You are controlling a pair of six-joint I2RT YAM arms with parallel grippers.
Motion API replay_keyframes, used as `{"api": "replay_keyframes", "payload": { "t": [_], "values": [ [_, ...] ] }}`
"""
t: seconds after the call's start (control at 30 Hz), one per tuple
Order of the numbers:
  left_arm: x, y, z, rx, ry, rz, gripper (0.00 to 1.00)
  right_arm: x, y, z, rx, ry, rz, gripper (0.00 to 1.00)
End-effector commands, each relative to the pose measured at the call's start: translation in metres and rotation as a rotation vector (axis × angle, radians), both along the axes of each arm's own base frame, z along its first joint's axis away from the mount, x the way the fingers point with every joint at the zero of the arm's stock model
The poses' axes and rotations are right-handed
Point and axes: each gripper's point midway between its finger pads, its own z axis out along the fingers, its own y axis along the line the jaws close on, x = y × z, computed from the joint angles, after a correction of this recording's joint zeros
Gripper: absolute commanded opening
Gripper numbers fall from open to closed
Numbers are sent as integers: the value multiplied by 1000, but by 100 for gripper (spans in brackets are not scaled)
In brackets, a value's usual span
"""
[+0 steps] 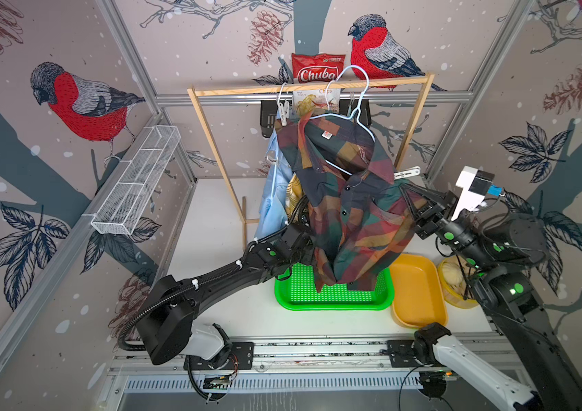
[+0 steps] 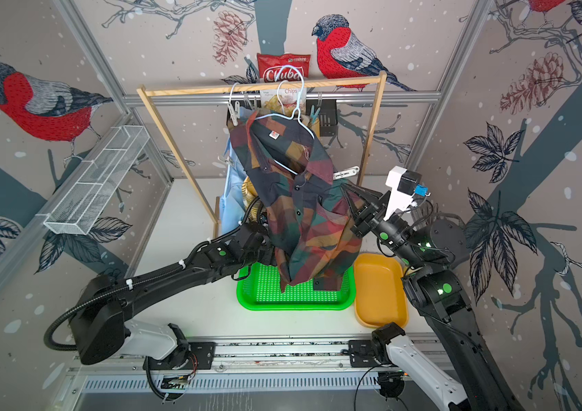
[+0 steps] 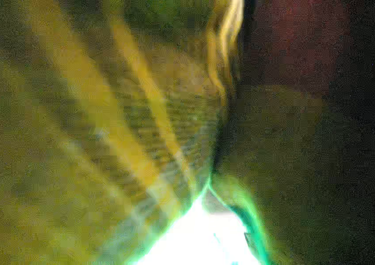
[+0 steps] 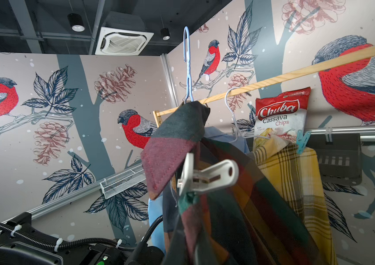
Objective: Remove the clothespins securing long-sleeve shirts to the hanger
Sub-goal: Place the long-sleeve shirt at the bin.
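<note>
A dark green-and-rust plaid shirt (image 1: 350,213) hangs on a tilted light blue wire hanger (image 1: 362,106) in front of the wooden rod (image 1: 311,85). A white clothespin (image 1: 407,173) (image 4: 207,176) clips its shoulder. My right gripper (image 1: 407,195) is just below that clothespin, shut on the shirt's fabric, and its fingertips show in front of the cloth. Behind hang the mustard-yellow plaid shirt (image 4: 296,174) with a light blue clothespin (image 4: 302,141) and the light blue shirt (image 1: 275,199). A clear clothespin (image 1: 284,110) hangs by a white hanger. My left arm (image 1: 284,245) reaches under the shirts, and the gripper's fingertips are hidden.
A green perforated tray (image 1: 332,306) lies under the shirts, with an orange tray (image 1: 417,295) and a yellow basket (image 1: 453,281) to its right. A white wire basket (image 1: 136,185) is fixed to the left wall. A red chips bag (image 1: 318,71) hangs behind the rod.
</note>
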Motion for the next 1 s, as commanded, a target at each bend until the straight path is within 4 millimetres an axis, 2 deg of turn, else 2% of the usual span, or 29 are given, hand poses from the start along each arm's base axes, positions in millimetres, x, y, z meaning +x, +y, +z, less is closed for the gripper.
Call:
{"api": "replay_keyframes", "payload": {
  "t": [0.0,0.17,0.33,0.63,0.83,0.97],
  "values": [
    [-8,-5,8,-51,17,-33,92,-12,-3,7,22,-43,17,0],
    [-28,-10,26,-89,19,-120,95,-19,-9,5,30,-52,3,0],
    [-51,-9,31,-89,42,-195,97,-22,-14,5,34,-56,-13,0],
    [-74,19,31,-38,57,-192,97,-23,-20,6,37,-50,-48,0],
    [-67,49,13,60,65,-50,96,-21,-20,1,30,-42,-56,0],
    [-63,59,32,48,30,7,97,-15,-19,-7,19,-22,-69,0]
  ]
}}
